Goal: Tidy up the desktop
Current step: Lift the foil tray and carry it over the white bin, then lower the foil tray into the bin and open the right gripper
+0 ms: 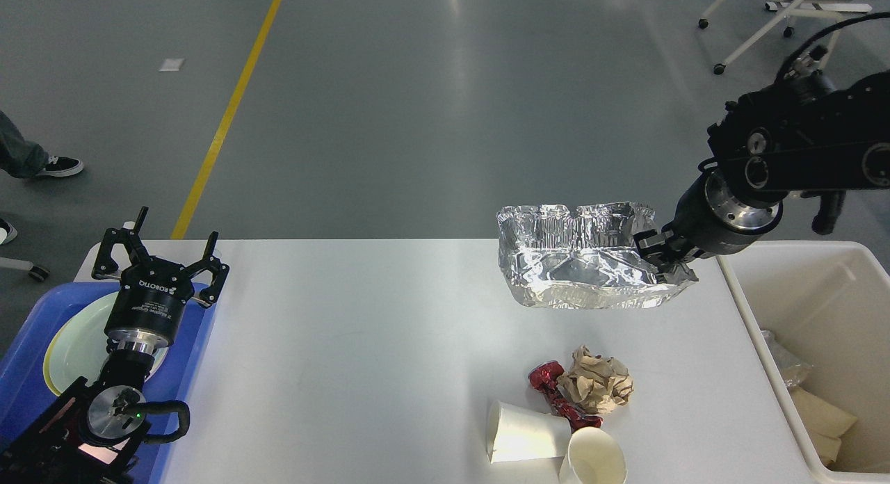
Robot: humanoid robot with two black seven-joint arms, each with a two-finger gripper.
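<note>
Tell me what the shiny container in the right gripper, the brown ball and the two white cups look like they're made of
The container looks like thin aluminium foil: mirror-bright, creased, with crimped walls and a dented rim. The brown ball looks like crumpled kraft paper, matte with sharp folds. The two white cups seem to be paper, matte with thin rims, though plastic cannot be ruled out.

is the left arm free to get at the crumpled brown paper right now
Probably not easily. The left hand is open and empty, with bare desktop between, but the crumpled brown paper lies far across, near the right side, beside the red wrapper.
</note>
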